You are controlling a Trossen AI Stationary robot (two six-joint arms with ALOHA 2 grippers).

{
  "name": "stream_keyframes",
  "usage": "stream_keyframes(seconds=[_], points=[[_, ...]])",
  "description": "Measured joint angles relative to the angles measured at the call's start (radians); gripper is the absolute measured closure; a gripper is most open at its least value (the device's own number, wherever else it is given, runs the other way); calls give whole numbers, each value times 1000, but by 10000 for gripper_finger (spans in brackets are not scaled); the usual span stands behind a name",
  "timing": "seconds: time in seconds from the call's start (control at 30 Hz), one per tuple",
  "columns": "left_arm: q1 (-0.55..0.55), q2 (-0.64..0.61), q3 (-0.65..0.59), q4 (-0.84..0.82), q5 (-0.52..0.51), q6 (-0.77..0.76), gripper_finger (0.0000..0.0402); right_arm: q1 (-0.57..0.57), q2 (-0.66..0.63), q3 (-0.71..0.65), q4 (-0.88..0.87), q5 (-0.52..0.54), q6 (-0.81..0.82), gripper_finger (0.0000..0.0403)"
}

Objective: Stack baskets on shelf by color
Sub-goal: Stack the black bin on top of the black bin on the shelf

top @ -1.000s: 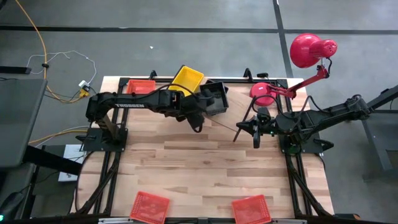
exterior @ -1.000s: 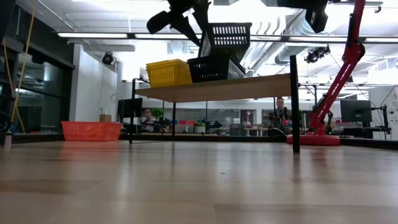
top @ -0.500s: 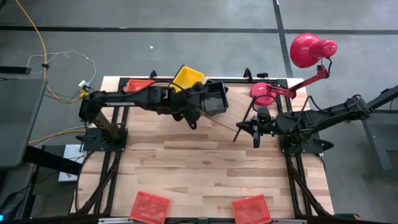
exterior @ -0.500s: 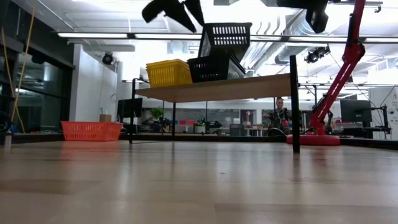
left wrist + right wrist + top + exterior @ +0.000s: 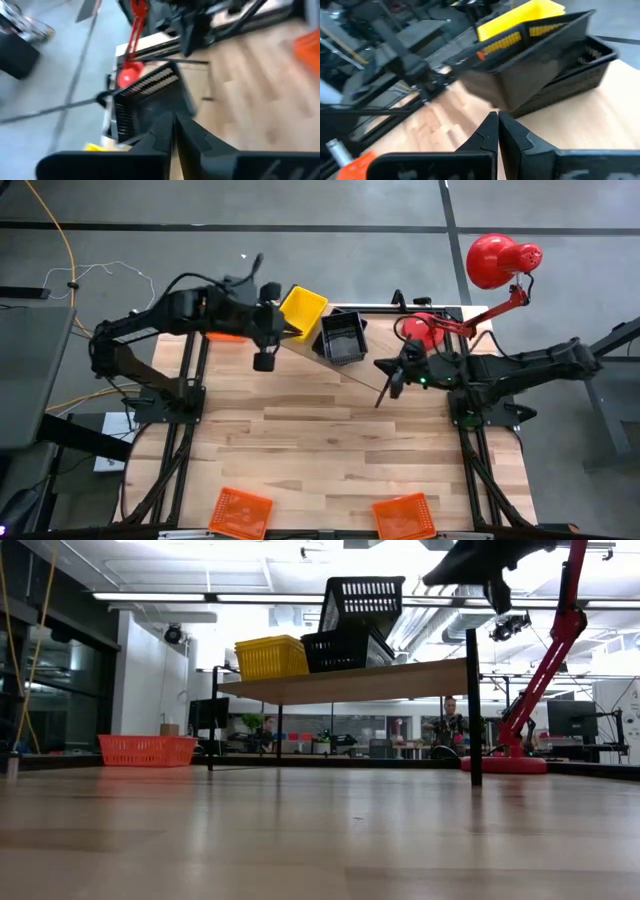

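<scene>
Up on the shelf (image 5: 400, 679), a tilted black basket (image 5: 364, 603) rests on another black basket (image 5: 340, 648), beside the yellow basket (image 5: 270, 656). Both the left pincer (image 5: 264, 362) and right pincer (image 5: 393, 387) are pressed together, empty. No writing shows

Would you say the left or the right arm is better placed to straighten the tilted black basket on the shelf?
Probably the right: the right gripper sits beside the tilted black basket, fingers shut, pointing at it. The left gripper is beside the yellow basket.
</scene>
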Motion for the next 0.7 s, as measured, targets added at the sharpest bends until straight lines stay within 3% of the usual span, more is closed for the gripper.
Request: stream_keyframes(seconds=[0.17,0.3,0.5,0.7], points=[[-41,-113,-210,89,49,-180,400,-50,39,0,-2,14,-1,403],[-115,-246,-513,367,31,-355,401,-71,48,0,-10,29,-1,403],[-233,-357,-884,832,-127,-622,401,-102,52,0,3,27,-1,403],[-290,-358,-1011,1023,-252,-750,401,-113,111,0,85,-14,-1,403]])
